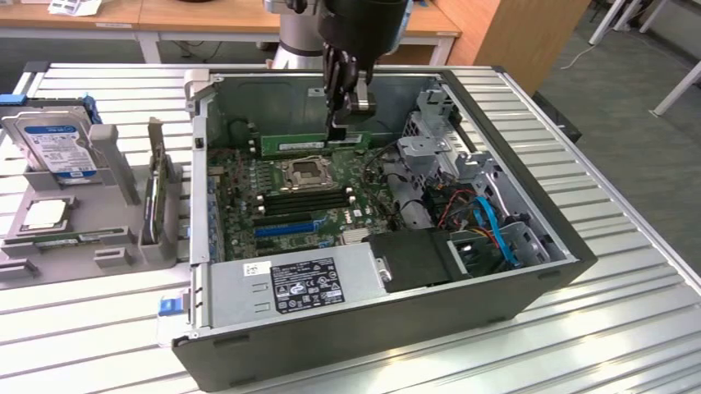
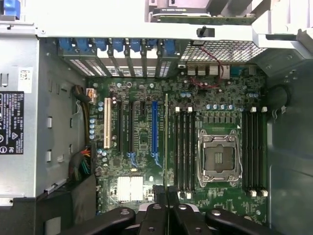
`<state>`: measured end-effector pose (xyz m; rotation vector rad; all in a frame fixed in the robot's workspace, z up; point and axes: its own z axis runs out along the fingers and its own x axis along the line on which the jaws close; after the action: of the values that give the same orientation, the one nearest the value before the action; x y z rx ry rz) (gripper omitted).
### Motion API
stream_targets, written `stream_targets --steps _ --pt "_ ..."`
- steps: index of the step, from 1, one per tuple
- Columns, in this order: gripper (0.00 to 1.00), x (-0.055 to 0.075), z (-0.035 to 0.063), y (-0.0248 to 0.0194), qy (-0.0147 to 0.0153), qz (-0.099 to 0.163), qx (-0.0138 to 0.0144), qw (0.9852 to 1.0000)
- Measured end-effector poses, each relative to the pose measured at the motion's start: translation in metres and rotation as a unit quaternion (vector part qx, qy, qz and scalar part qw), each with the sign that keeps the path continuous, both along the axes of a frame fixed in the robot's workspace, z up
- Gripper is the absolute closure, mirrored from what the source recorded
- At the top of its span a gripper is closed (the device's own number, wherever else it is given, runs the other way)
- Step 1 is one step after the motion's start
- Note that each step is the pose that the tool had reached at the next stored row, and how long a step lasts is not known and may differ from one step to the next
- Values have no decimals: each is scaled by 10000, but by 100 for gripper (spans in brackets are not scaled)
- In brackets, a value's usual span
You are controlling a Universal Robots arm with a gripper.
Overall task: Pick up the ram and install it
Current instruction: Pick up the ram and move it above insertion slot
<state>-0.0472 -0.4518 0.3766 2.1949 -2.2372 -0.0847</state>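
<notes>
My gripper (image 1: 343,134) hangs inside the open computer case (image 1: 515,295), shut on the ram (image 1: 301,144). The ram is a long thin green stick, held level above the motherboard (image 1: 295,205) near the case's far wall. In the wrist view the ram (image 2: 166,142) shows edge-on as a thin line running out from between the black fingers (image 2: 155,215). It hovers beside the black memory slots (image 2: 183,147) next to the CPU socket (image 2: 218,157), apart from the board. More memory slots (image 2: 255,152) lie on the socket's other side.
On the exterior view's left a grey holder (image 1: 104,246) carries a silver hard drive (image 1: 52,139), an upright green expansion card (image 1: 157,197) and a processor chip (image 1: 44,215). Inside the case are the power supply (image 1: 307,283), a drive cage (image 1: 438,148) and blue cables (image 1: 498,234).
</notes>
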Motion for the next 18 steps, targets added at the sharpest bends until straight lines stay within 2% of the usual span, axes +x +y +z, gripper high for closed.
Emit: stream_targets --steps 18 --pt "88 0 -21 319 0 0 0 10000"
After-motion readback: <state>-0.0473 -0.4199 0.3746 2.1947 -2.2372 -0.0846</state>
